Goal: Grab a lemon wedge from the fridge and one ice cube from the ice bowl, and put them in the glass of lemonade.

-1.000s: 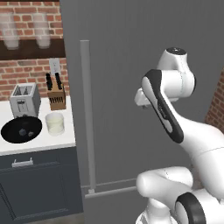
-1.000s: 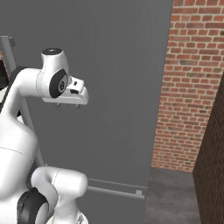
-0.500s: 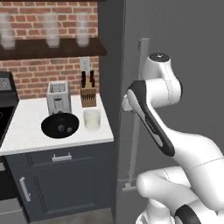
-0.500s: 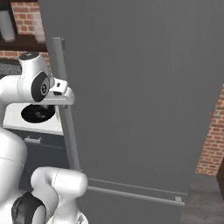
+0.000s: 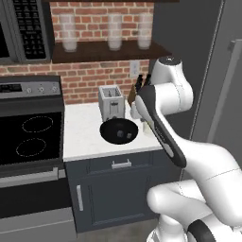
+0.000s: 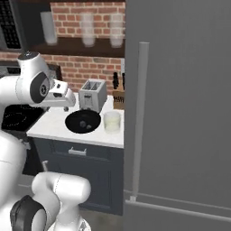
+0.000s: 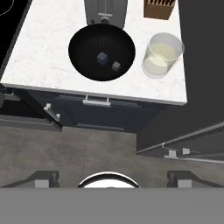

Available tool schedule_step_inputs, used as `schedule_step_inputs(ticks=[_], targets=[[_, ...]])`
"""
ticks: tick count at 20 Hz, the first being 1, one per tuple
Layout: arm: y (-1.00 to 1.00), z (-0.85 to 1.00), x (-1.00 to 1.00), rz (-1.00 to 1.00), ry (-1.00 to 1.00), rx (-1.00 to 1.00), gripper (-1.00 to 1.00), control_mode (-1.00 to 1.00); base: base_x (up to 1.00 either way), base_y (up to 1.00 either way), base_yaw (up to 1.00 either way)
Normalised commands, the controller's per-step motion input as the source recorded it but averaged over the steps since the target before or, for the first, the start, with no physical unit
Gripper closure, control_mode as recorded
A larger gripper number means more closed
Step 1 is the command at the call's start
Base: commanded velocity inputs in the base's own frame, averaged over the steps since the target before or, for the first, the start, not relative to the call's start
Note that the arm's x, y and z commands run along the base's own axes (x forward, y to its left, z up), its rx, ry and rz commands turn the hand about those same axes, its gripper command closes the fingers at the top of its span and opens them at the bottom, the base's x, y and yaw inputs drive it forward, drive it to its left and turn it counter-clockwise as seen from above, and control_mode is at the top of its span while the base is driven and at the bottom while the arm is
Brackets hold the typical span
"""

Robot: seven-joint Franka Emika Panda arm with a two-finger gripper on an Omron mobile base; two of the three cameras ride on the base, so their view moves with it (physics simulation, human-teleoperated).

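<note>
The fridge [image 6: 180,103] stands shut, so the lemon wedge is hidden; its pale bar handle [image 6: 139,122] runs down the door's left edge. On the white counter [image 7: 48,52] sits the black ice bowl [image 7: 83,43] with two ice cubes [image 7: 103,57]. The glass of lemonade [image 7: 161,56] stands just right of the bowl, close to the fridge. My gripper [image 7: 112,177] hangs high above the floor in front of the counter, looking down on it. It is open and empty, both fingertips [image 7: 43,177] wide apart. From the right base view the gripper [image 6: 64,104] hovers left of the bowl [image 6: 82,122].
A toaster [image 6: 92,94] and a knife block [image 6: 118,94] stand behind the bowl. The black stove top [image 5: 28,137] lies left of the counter. Three frosted glasses [image 5: 108,30] sit on a shelf above. A dark blue cabinet [image 7: 97,101] is under the counter.
The whole picture has shifted: the base has turned from the fridge door toward the counter, bringing bowl, glass and stove into view. The gripper has stayed open.
</note>
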Motion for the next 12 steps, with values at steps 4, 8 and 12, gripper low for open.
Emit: schedule_step_inputs(ticks=[4,8,12], targets=[[0.00,0.00,0.00,0.00,0.00,0.00,-1.00,1.00,0.47,0.20,-0.05],[0.00,0.00,0.00,0.00,0.00,0.00,-1.00,1.00,0.44,0.00,-0.02],[0.00,0.00,0.00,0.00,0.00,0.00,-1.00,1.00,0.55,-0.01,-0.01]])
